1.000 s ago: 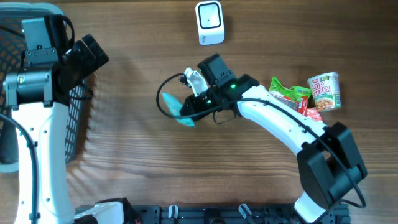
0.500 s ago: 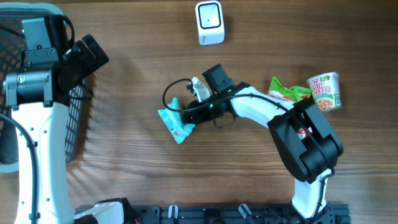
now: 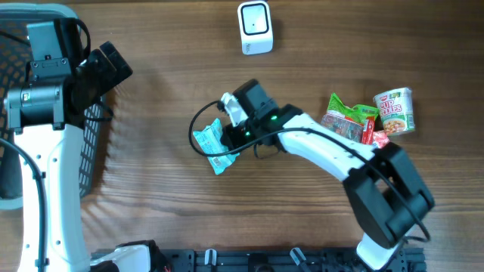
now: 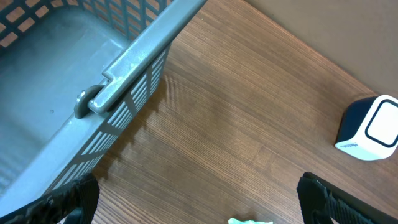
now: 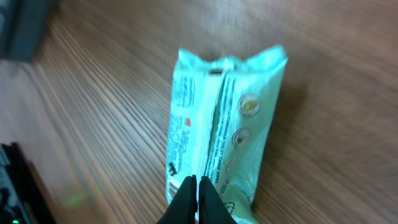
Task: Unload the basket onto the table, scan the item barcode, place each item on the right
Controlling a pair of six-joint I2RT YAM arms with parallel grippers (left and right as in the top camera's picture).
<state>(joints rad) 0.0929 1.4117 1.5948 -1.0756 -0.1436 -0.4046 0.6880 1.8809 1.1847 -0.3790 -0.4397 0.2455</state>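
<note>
One wood-grain tbl, L gripper wide apart above it, R gripper tight on teal pkt.

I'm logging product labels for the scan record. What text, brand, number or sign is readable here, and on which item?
Nothing reads clearly enough to quote.
teal packet: lines of small print and three round symbols, all blurred.
noodle cup: red lettering, too small to read.
green packet: print too small to read.
white scanner: no words, only a rounded-square outline on its face.
</note>
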